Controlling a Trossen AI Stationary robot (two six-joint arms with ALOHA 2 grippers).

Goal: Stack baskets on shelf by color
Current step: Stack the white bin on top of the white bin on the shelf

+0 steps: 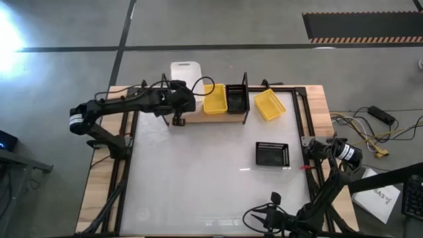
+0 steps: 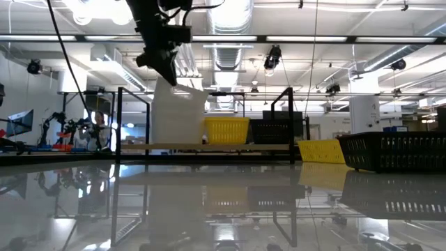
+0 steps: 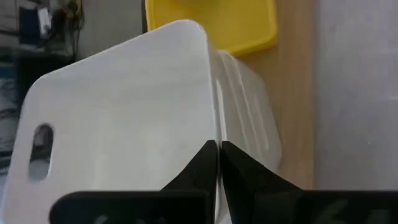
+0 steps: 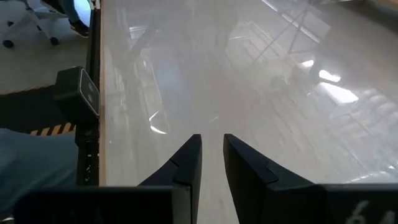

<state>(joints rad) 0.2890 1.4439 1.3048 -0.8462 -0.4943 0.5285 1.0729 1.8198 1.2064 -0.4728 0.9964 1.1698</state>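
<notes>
My left gripper (image 1: 177,106) is over the shelf's left end (image 1: 192,118), shut on a white basket (image 1: 185,73) that stands on end, taller than its neighbours in the low view (image 2: 178,115). A yellow basket (image 1: 215,99) and a black basket (image 1: 237,98) sit side by side on the shelf's wooden plank (image 2: 209,147). Another yellow basket (image 1: 269,104) lies tilted on the table just right of the shelf. A second black basket (image 1: 272,154) sits on the table to the right. My right gripper (image 4: 212,140) waits open over bare table at the near right. My left gripper pinches a thin wall of the white basket at its edge (image 3: 214,127) between its two fingers. The fingers come slanting down from above. The basket hangs on end below them, its slotted handle side (image 3: 40,149) turned toward the wrist. I cannot tell whether its lower end (image 2: 178,143) rests on the plank.
The shelf's black wire uprights (image 2: 120,122) (image 2: 290,122) stand at both ends of the plank. Open white tabletop (image 1: 198,178) lies in front of the shelf. Cables (image 1: 370,129) lie off the table's right edge.
</notes>
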